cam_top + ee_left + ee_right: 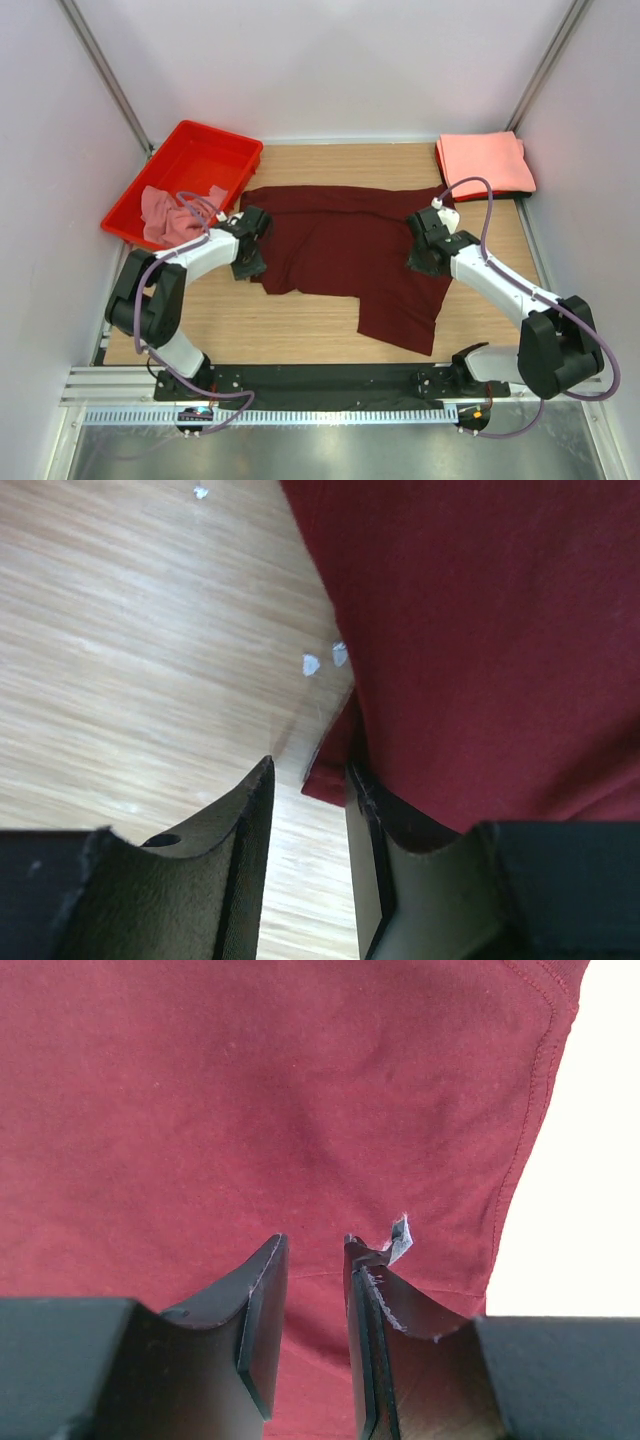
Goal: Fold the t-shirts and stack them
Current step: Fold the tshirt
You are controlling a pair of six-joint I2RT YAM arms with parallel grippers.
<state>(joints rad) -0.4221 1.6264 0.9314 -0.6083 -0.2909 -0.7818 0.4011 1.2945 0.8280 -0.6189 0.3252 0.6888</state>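
at the near edge, the black rail (330, 382) carries both my arms, with a bare strip of table (280, 335) just ahead of it and open room between the bases.

my left claw (309, 770) hangs low at the left edge of the maroon shirt (340, 250), released: its jaws stand apart, wood grain shows through the gap, and the shirt's hem corner lies just ahead of the right-hand finger. to its left the wood is bare except for a few white flecks (311, 664).

my right claw (314, 1242) is down over the same shirt near its right side. the jaws keep a narrow gap with red cloth showing in it; i cannot tell whether they are pinching it. a torn pale scrap (400, 1235) sticks to one fingertip, and a stitched hem runs down the cloth to the right of it.

the maroon shirt lies spread across the middle of the table between my two claws, its near edge ragged, one flap reaching towards the rail on the right.

farther back on the left, a crumpled pink shirt (165, 215) lies inside the near end of the red tray (212, 135). in the far right corner a folded salmon shirt (485, 163) lies flat, close to the maroon shirt's far corner.
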